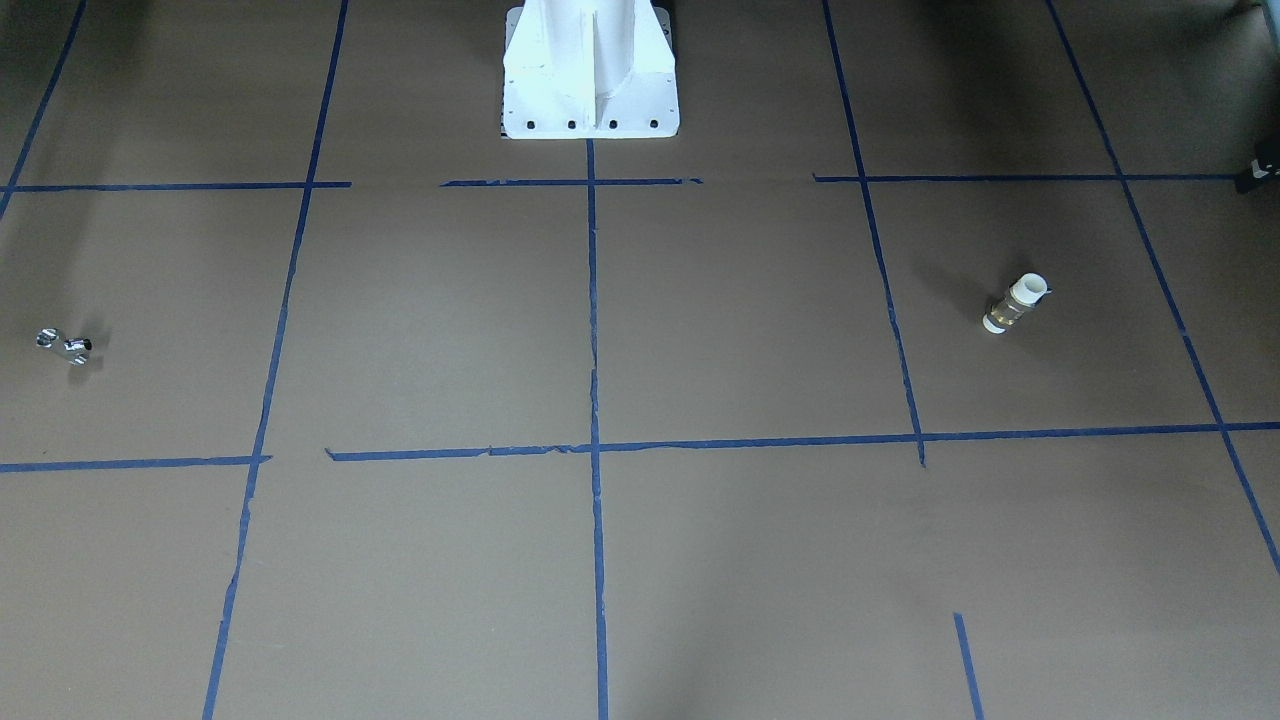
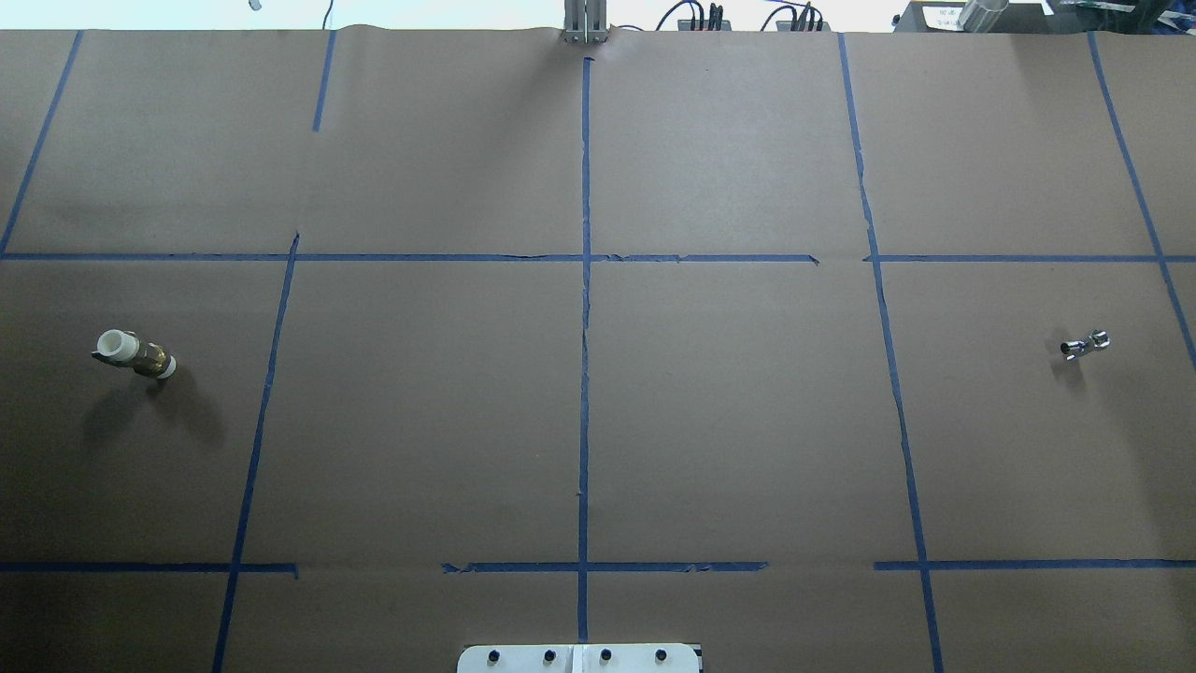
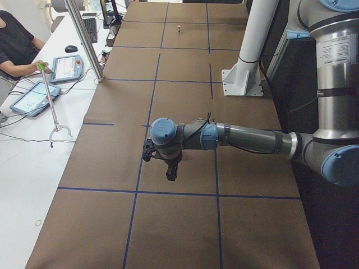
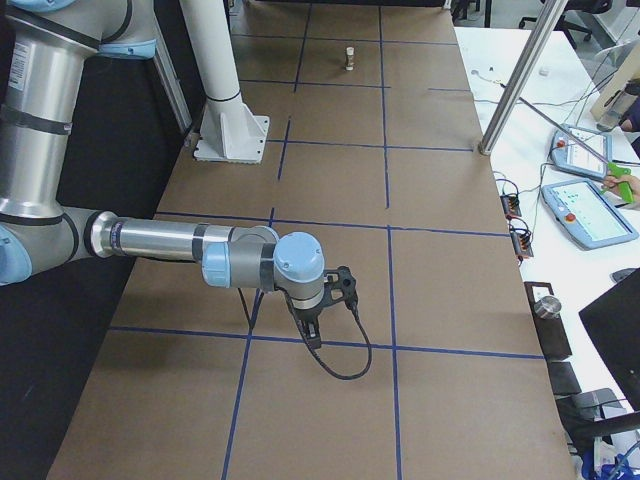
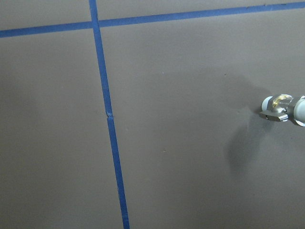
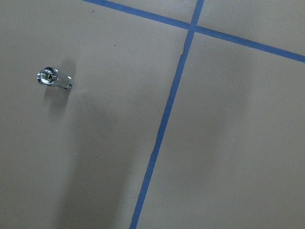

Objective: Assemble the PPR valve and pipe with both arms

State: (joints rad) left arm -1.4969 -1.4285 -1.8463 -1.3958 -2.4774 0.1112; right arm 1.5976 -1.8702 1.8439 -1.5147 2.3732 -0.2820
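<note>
The PPR valve (image 2: 136,353), white ends with a brass middle, lies on the brown paper at the table's left side; it also shows in the front view (image 1: 1016,304), at the left wrist view's right edge (image 5: 285,109), and small and far in the right side view (image 4: 349,57). The chrome pipe (image 2: 1084,345) lies at the table's right side, also seen in the front view (image 1: 62,344) and the right wrist view (image 6: 53,78). My left gripper (image 3: 171,172) and right gripper (image 4: 312,330) hang above the table, empty-looking; I cannot tell whether they are open or shut.
Blue tape lines (image 2: 585,374) divide the brown paper into squares. The white robot pedestal (image 1: 590,80) stands at the middle of the near edge. An operator holds a grabber stick (image 3: 50,106) over the side bench, and tablets (image 3: 33,96) lie on it. An aluminium post (image 4: 515,80) stands at the table's far edge.
</note>
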